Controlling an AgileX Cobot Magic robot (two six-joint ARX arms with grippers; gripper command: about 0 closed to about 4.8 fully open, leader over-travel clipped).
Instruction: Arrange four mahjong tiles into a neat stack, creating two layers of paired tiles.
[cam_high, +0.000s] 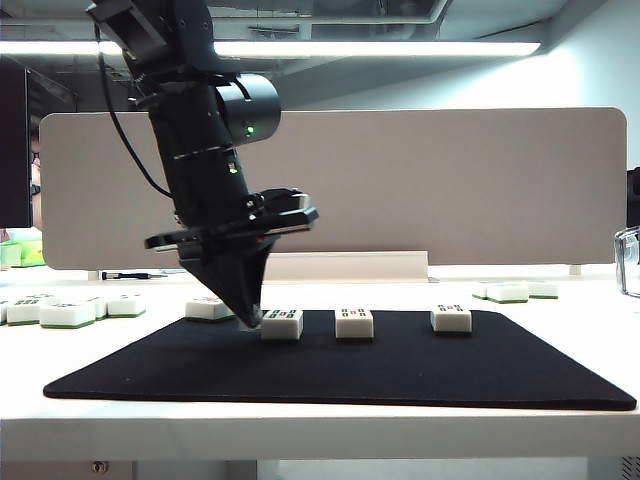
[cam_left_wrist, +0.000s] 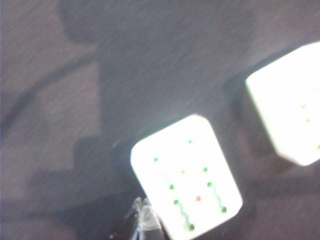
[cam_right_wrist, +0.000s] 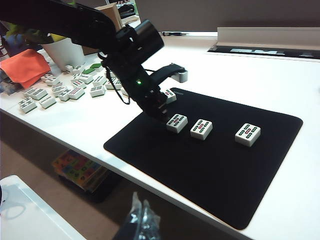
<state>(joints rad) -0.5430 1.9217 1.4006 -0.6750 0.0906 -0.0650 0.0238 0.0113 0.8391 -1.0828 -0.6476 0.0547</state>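
Three mahjong tiles lie face up in a row on the black mat (cam_high: 400, 375): a left tile (cam_high: 282, 323) (cam_right_wrist: 176, 123), a middle tile (cam_high: 354, 322) (cam_right_wrist: 201, 129) and a right tile (cam_high: 451, 318) (cam_right_wrist: 248, 134). A fourth tile (cam_high: 208, 308) (cam_right_wrist: 169, 96) sits at the mat's far left corner. My left gripper (cam_high: 250, 320) (cam_left_wrist: 142, 212) points steeply down, shut and empty, its tip at the mat right beside the left tile (cam_left_wrist: 185, 177). The middle tile (cam_left_wrist: 287, 102) shows further off. My right gripper (cam_right_wrist: 141, 212) is shut and empty, off the table's front edge.
Several loose tiles (cam_high: 68, 312) (cam_right_wrist: 60, 90) are scattered on the white table left of the mat, and a few more (cam_high: 515, 291) lie behind it on the right. A grey-beige partition board (cam_high: 400, 180) stands at the back. An orange cloth (cam_right_wrist: 22, 67) lies at the far left.
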